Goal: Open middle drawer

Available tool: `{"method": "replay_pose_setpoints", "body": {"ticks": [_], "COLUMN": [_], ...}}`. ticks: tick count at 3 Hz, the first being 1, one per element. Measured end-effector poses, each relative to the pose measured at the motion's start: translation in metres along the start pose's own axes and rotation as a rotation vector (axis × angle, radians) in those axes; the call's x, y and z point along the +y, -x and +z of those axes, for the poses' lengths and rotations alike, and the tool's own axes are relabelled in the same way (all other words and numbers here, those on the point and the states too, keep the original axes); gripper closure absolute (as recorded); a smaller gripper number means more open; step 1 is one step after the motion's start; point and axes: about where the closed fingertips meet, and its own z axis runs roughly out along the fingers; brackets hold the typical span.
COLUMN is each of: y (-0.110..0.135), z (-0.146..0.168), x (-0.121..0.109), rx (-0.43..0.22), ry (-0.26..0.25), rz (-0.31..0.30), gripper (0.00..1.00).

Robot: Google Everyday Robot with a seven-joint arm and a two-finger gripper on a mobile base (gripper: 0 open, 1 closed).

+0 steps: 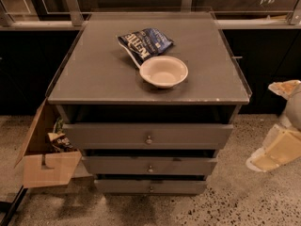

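A grey cabinet point(108, 79) has three stacked drawers. The middle drawer point(117, 165) is a wide, shallow grey front with a small round metal knob point(150, 169) at its centre. It sits between the taller top drawer point(103, 135) and the narrower bottom drawer point(122, 187). My gripper point(276, 150) shows as cream-white parts at the right edge of the view. It is well to the right of the cabinet, at about drawer height, and touches nothing.
A white bowl point(163, 71) and a dark blue chip bag point(146, 41) lie on the cabinet top. An open cardboard box point(44, 166) with items stands on the floor left of the drawers. The floor is speckled point(235, 201). Dark counters stand behind.
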Motion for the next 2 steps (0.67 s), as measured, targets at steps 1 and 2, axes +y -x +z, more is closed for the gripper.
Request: {"method": "replay_pose_setpoints", "body": {"ticks": [1, 2], "y": [-0.01, 0.001], "z": [0.038, 0.072], "x": [-0.002, 0.003], "rx": [-0.161, -0.319], "ry": [0.019, 0.073], "rz": [0.037, 0.026], "gripper": [0.0, 0.0]}}
